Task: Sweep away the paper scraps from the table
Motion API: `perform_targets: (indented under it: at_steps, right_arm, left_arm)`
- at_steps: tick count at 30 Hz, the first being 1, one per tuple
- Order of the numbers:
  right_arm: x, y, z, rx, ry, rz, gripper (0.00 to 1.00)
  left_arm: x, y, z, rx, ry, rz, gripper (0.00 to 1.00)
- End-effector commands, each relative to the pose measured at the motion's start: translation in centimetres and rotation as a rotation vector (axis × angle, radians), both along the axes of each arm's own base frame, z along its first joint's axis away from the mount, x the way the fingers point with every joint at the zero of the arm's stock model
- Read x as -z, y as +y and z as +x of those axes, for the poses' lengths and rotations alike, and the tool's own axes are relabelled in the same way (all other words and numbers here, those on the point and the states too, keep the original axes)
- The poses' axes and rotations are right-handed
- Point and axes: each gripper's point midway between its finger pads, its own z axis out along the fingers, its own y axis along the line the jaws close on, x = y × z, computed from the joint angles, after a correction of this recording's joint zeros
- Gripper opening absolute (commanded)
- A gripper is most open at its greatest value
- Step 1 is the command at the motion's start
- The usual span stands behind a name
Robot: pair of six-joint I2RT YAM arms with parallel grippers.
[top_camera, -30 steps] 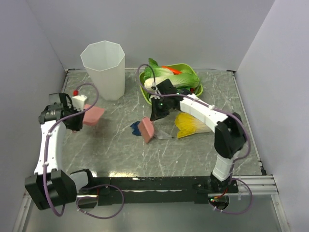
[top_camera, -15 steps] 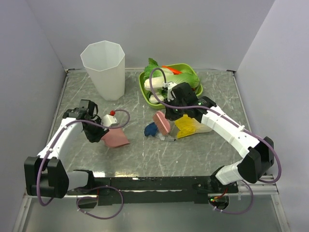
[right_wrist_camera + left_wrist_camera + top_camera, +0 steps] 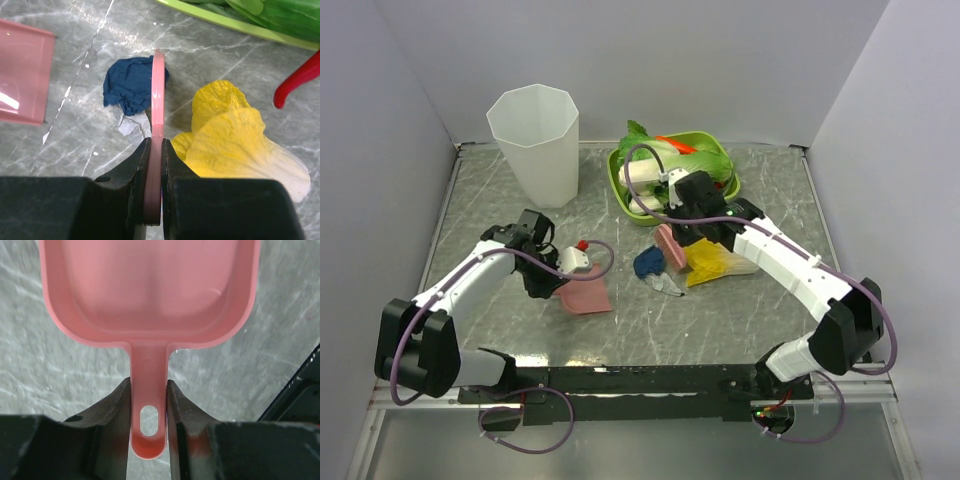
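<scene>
– Grey marble table (image 3: 770, 190), pale walls round it. What's the L tool doing?

– L gripper (image 3: 148, 390) is pinching the handle of a pink dustpan (image 3: 150, 285), fingers (image 3: 116, 410) pressed on both sides just above the hang-hole. Pan sits low over the table w/ its mouth facing away from the wrist; can't tell if it touches.

– And the R side?

– R gripper (image 3: 154, 150) is clamped tight on a thin pink brush, seen edge-on, standing upright.

– Where are the paper scraps?

– Dark blue scrap (image 3: 131, 90) is touching the brush's L face. White-grey scrap (image 3: 131, 125) lies just beside it, nearer the wrist, also against the brush. From above, both lie mid-table, btwn the two arms; the dustpan's open end is off to their left, apart from them.

– Other side of the brush?

– Yellow-and-white toy cabbage (image 3: 235, 135), just beside the brush, flat on the table. Red chilli (image 3: 300, 80) is past it, tip showing at the frame edge.

– Further out?

– Green oval tray (image 3: 618, 185) behind the R arm, w/ leafy green veg in it. White faceted bin (image 3: 534, 140) stands upright at the back L, well apart from the scraps.
</scene>
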Motion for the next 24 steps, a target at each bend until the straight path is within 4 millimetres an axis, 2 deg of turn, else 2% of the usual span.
perform_targets:
  at_steps: [1,7,13,17,22,24]
  right_arm:
    - [-1.1,1.6,2.3,-0.008,-0.050,0.018,0.00]
    - [-0.9,4.3,3.1,-0.057,-0.042,0.021,0.00]
    - [-1.5,7.8,2.0,-0.133,-0.018,0.068,0.00]
    - [-2.0,9.7,0.6,-0.184,0.029,0.147,0.00]
    - [-1.6,10.6,-0.7,-0.218,0.084,0.208,0.00]
    - [-1.3,10.8,-1.0,-0.230,0.100,0.212,0.00]
  left_arm:
    - [0.5,-1.8,0.2,0.001,-0.004,-0.036,0.01]
    - [0.7,-2.5,0.4,-0.016,-0.002,-0.038,0.01]
    - [0.9,-3.0,0.8,-0.034,-0.009,-0.053,0.01]
    - [1.1,-3.6,1.0,-0.044,-0.004,-0.073,0.02]
    - [1.3,-4.3,1.3,-0.050,-0.014,-0.101,0.15]
    - [1.4,-4.4,1.5,-0.056,-0.019,-0.107,0.29]
